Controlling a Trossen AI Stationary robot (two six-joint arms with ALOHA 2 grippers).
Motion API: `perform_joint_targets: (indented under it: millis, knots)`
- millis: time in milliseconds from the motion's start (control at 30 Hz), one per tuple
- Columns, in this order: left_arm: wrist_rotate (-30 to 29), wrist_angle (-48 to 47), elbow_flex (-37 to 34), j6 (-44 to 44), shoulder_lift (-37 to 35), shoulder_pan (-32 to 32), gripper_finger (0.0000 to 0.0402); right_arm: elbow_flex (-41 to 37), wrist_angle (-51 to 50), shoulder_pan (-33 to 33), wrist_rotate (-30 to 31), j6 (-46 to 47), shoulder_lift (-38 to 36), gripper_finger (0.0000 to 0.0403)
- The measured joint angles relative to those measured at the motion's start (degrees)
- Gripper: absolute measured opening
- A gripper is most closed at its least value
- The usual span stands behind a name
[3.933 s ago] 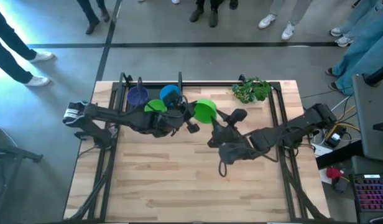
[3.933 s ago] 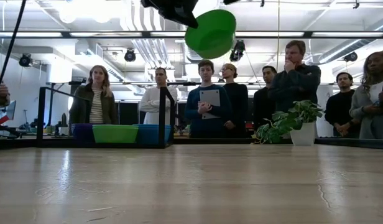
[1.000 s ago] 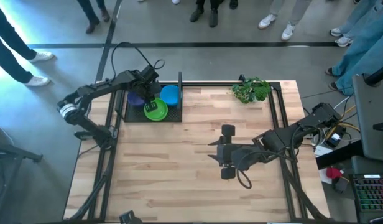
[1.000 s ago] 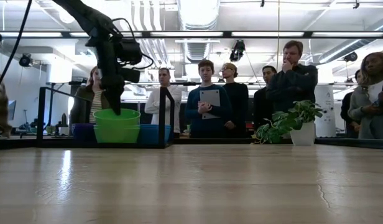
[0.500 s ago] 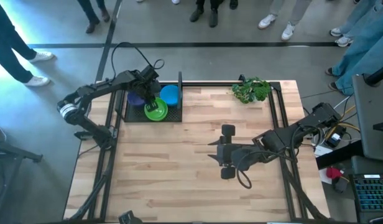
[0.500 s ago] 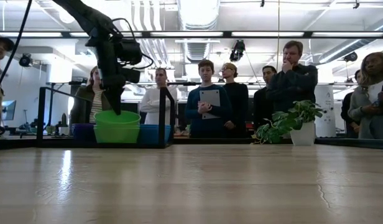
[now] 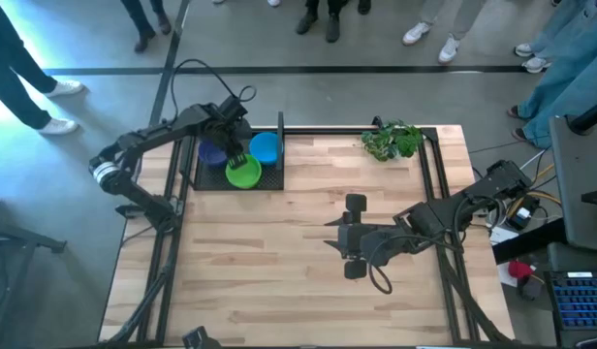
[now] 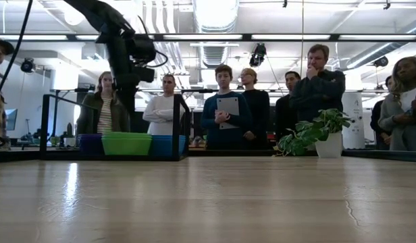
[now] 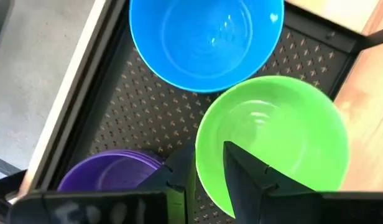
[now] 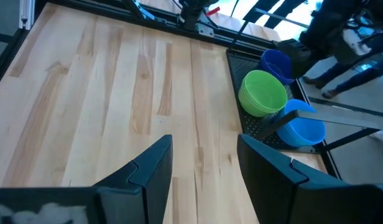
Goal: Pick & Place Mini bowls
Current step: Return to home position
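Wrist view, unlike low view: left end effector (image 9: 209, 149) apart above green bowl (image 9: 272, 143).

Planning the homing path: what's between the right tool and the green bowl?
High view: only bare table and the shelf's edge between right tool and green bowl.

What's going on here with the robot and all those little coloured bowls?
A two-armed robot is putting mini bowls away on a black shelf at the table's far left corner. The green bowls, blue bowls and purple bowls all sit there. The left gripper hovers over the green bowls' rim, open and empty. The right gripper waits above mid-table, open, holding nothing. People watch from beyond the table.
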Motion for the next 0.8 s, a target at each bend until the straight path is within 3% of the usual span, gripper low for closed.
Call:
perform_joint_targets:
  millis: [367,567,700,800]
  knots:
    - [0.01,-5.06,5.99,0.07,-3.38,-1.92,0.0062,-0.02,-0.25,-0.23,-0.02,-0.04,-0.63,0.0163]
    - [-0.01,-3.91,6.46,0.18,-9.94,-5.29,0.0008,-0.02,-1.48,-1.83,-0.18,0.48,-3.84,0.0093]
    - [0.03,-3.13,5.61,-0.29,-15.91,-8.50,0.0002,-0.04,-2.19,-3.19,-0.78,0.45,-6.97,0.0027]
    - [0.07,-1.24,4.44,-1.25,-20.86,-11.53,0.0001,-0.11,-2.25,-4.40,-5.58,-1.00,-9.64,0.0013]
